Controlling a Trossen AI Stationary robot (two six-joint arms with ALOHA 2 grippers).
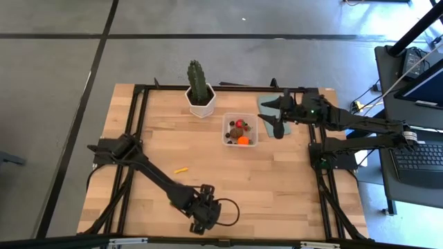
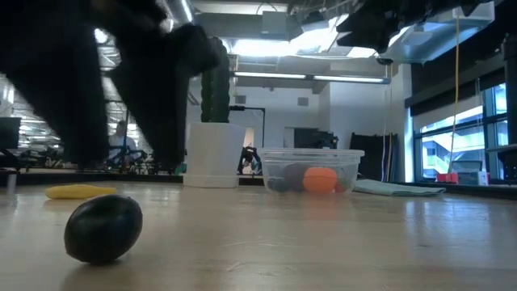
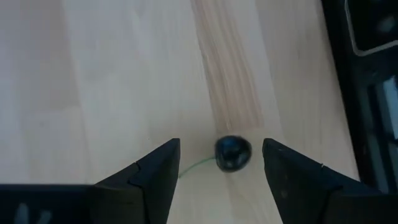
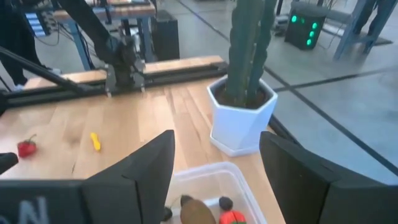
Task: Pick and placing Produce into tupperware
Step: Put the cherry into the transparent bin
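A dark berry (image 3: 233,152) with a thin green stem lies on the wooden table near its front edge; the low view shows it close up (image 2: 103,229). My left gripper (image 3: 221,146) (image 1: 204,220) points down over it, open, one finger on each side and neither touching. The clear tupperware (image 1: 239,130) stands mid-table and holds an orange ball (image 2: 321,179), a brown oval (image 4: 198,211), a dark berry and a red piece. A yellow stick (image 1: 181,169) and a red strawberry (image 4: 26,147) lie on the table. My right gripper (image 4: 217,135) hovers open beside the tupperware.
A tall green cactus (image 1: 198,77) in a white hexagonal pot (image 4: 242,118) stands just behind the tupperware. A flat blue-grey cloth (image 1: 266,105) lies under my right arm. Black frame rails (image 1: 138,124) run along the table's sides. Bare wood stretches between the stick and the tupperware.
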